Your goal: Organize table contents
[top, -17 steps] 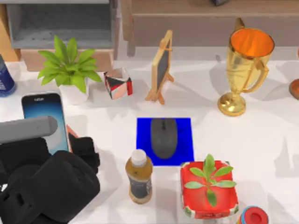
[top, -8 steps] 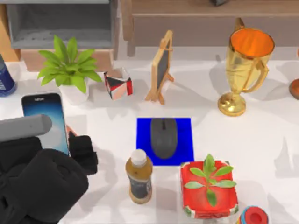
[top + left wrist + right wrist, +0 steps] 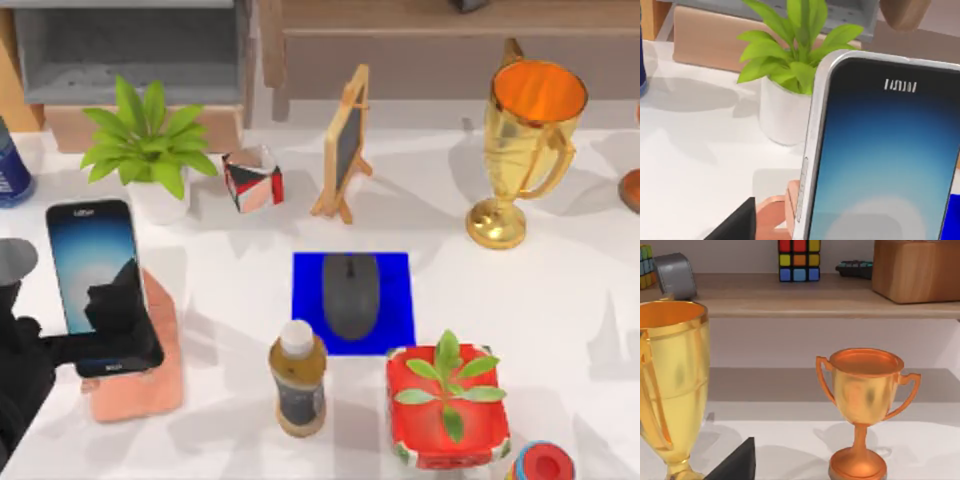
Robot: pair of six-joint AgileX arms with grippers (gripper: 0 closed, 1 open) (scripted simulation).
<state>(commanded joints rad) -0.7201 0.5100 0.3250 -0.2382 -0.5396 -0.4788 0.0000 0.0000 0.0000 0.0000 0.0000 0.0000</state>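
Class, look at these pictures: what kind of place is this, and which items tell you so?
Most likely a desk or home-office table in a rendered scene. A computer mouse lies on a blue mat, a smartphone leans on a pink stand, and a shelf behind holds a puzzle cube.

The smartphone (image 3: 885,165) stands close up, tilted, its silver edge and blue-to-white screen facing the camera. Behind it a leafy green plant in a white pot (image 3: 785,107) sits on the white counter (image 3: 695,150). A salmon-coloured stand (image 3: 775,217) touches the phone's lower edge.
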